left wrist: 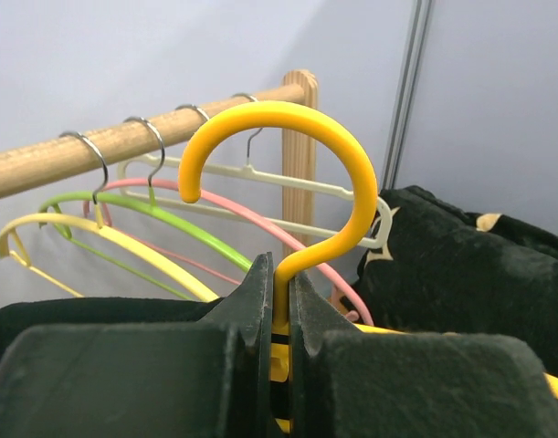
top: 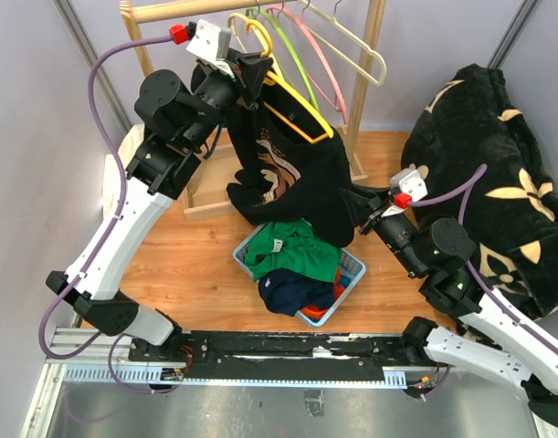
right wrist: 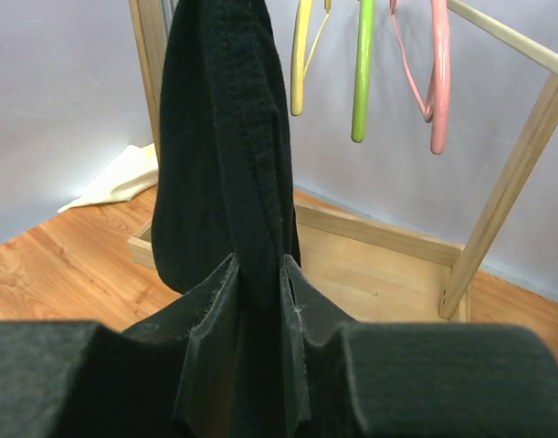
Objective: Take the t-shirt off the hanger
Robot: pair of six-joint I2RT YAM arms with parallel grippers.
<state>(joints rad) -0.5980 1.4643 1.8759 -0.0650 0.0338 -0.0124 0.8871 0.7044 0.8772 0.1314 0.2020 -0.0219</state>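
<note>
**Top external:** black t-shirt (top: 292, 173) draped on yellow hanger (top: 315, 114), beside wooden rack (top: 365, 82), just beyond blue basket (top: 352, 269) on worktop (top: 187, 255). Left end effector (top: 253, 68) is at the hanger's neck, right end effector (top: 356, 203) at the shirt's right edge.
**Left wrist:** fingers pressed together on the hanger's neck, below its hook.
**Right wrist:** fingers pinching a hanging fold of t-shirt fabric.

The jaws pinch the yellow hanger (left wrist: 279, 115) by its neck — wooden rail (left wrist: 41, 162) behind.
</note>
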